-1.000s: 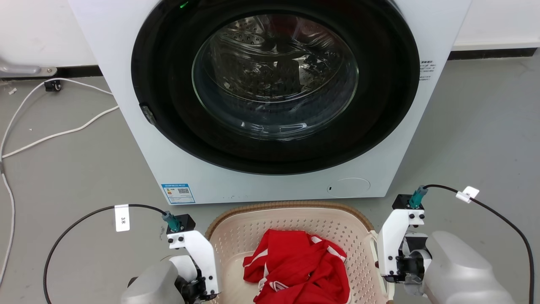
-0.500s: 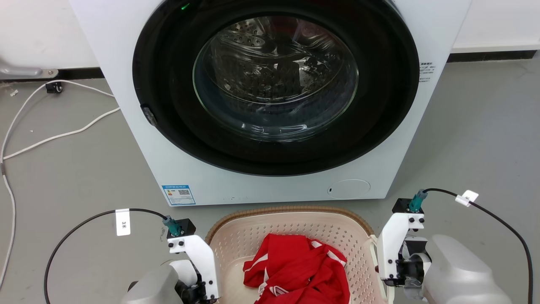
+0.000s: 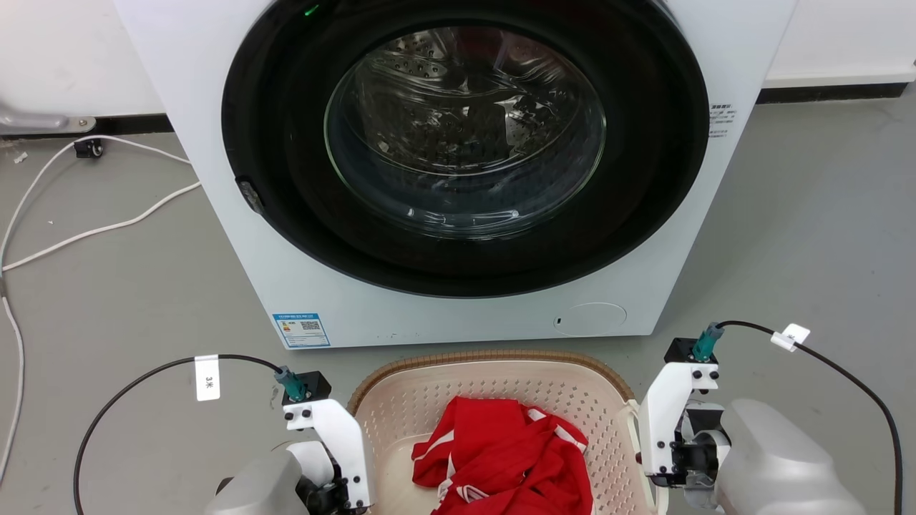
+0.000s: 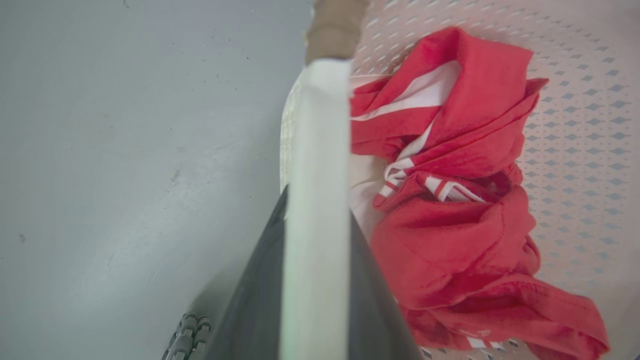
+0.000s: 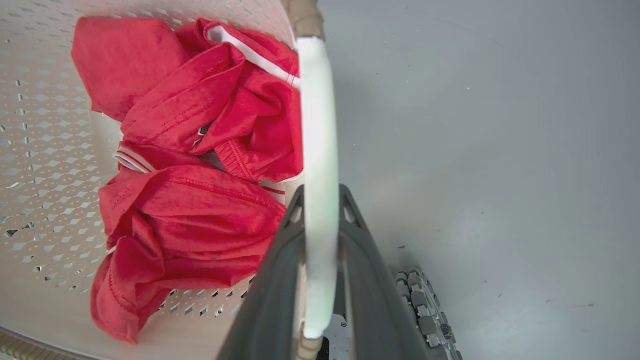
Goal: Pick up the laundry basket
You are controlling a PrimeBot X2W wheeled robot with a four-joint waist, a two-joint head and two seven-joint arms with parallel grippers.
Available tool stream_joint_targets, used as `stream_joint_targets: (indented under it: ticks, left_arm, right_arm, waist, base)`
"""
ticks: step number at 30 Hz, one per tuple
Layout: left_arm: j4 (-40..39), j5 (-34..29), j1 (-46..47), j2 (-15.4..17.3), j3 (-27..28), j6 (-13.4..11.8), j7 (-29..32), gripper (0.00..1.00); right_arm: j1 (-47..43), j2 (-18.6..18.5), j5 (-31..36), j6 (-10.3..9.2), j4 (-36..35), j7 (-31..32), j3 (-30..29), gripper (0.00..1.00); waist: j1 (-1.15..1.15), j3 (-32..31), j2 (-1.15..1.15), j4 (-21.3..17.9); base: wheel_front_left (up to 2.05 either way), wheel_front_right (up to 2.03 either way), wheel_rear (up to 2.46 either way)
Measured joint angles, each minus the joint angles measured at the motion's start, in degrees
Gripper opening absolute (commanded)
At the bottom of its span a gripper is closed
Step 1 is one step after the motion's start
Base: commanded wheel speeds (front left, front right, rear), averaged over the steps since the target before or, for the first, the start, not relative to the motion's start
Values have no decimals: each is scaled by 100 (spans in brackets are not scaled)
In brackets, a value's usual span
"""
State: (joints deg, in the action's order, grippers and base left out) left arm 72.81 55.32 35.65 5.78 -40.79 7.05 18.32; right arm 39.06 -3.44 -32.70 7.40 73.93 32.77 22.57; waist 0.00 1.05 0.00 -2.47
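Laundry basket (image 3: 494, 355) sits at the near centre of the head view, on the grey floor (image 3: 107, 307) just in front of the washing machine (image 3: 458, 315). The brown rim of its far edge is close to the machine's lower panel but apart from it. Whether the basket's base touches the floor cannot be told. Contents: one crumpled red garment (image 3: 508, 458) with white stripes, lying in the middle of the perforated cream bottom. Left gripper (image 4: 317, 210): the two dark fingers are drawn in against either side of the white left handle (image 4: 320, 125), with the handle strip running straight up between them and no gap visible. Right gripper (image 5: 321, 192): same arrangement, fingers pinched tight on the white right handle (image 5: 317, 110), one finger on the inner side and one on the outer. In both wrist views the garment lies inside the basket wall next to the held handle, and bare floor is on the outer side. Washing machine door is closed, its drum visible through the round glass. A white cable (image 3: 93, 229) trails on the floor at far left, well apart from the basket.
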Motion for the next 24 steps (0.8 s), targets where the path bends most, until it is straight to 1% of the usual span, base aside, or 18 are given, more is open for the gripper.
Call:
stream_joint_targets:
  ticks: [24]
  left_arm:
    - [37,209,0,24,-137,1,-62,0]
  right_arm:
    - [6,32,121,1,0,4,-104,0]
  waist:
    - [0,33,0,-4]
  base:
    - [0,0,0]
